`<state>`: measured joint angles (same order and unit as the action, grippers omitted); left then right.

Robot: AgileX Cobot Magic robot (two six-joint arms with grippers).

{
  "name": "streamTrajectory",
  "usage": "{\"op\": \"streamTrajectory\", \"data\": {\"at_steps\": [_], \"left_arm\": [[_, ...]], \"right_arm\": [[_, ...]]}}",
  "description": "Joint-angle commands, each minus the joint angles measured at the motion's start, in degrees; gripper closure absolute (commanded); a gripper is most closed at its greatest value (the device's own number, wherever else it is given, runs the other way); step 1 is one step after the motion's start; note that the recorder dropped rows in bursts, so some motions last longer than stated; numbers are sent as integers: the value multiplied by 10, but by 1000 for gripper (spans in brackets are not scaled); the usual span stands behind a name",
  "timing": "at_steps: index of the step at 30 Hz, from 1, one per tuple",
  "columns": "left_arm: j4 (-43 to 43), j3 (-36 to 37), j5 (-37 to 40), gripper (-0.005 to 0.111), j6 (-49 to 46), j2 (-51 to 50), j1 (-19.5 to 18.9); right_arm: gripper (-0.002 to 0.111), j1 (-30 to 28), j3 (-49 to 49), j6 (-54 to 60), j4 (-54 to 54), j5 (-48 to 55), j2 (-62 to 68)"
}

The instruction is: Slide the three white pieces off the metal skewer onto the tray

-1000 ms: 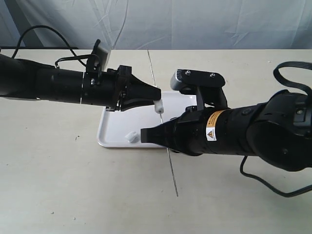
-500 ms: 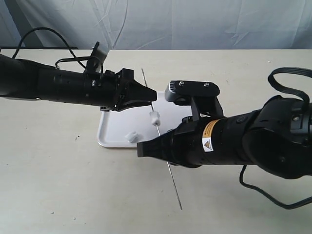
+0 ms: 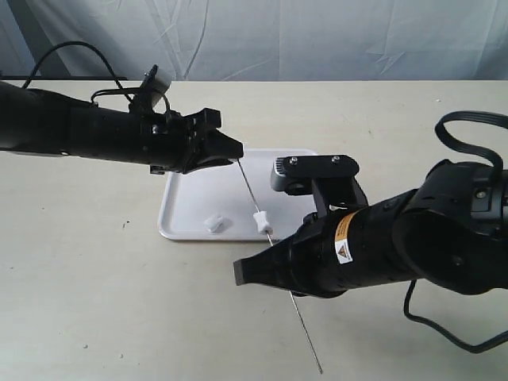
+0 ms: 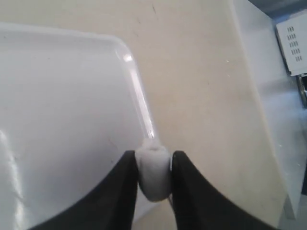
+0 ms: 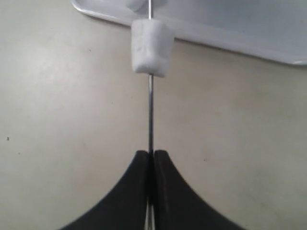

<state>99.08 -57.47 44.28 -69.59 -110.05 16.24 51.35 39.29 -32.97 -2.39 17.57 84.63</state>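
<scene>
The tray lies mid-table with one loose white piece on it. My left gripper hovers over the tray's far part, shut on a second white piece at the far tip of the metal skewer. The skewer slants down toward the near side. A third white piece is threaded on it, above the tray's front rim. My right gripper is shut on the skewer below that piece. The rod's near end sticks out past it.
The beige table surrounds the tray. A black cable loops behind my right arm, and another cable trails behind the left arm. A grey backdrop stands behind the table's back edge.
The right gripper has drawn the skewer toward the near side, so its far end now sits at the left gripper's tip. The threaded piece travelled with it, away from the left gripper.
</scene>
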Motion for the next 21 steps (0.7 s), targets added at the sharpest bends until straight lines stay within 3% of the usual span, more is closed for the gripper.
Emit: {"op": "streamTrajectory", "data": {"at_steps": [1,5,8,17,21], "left_arm": [[9,-23,-88,82,6,0,3],[9,-35,-141,82,6,0,3],[9,-35,-133,82,6,0,3],[-13,-35,-15,82,52,0,10],[-22,-35,-1,69,53,0,18]], "right_arm": [[109,1,-1,0,-7,64,-1],[109,1,-1,1,-7,85,-2],[109,1,-1,1,0,83,-5],[109,1,-1,1,3,18,-5],[109,1,-1,1,4,15,-5]]}}
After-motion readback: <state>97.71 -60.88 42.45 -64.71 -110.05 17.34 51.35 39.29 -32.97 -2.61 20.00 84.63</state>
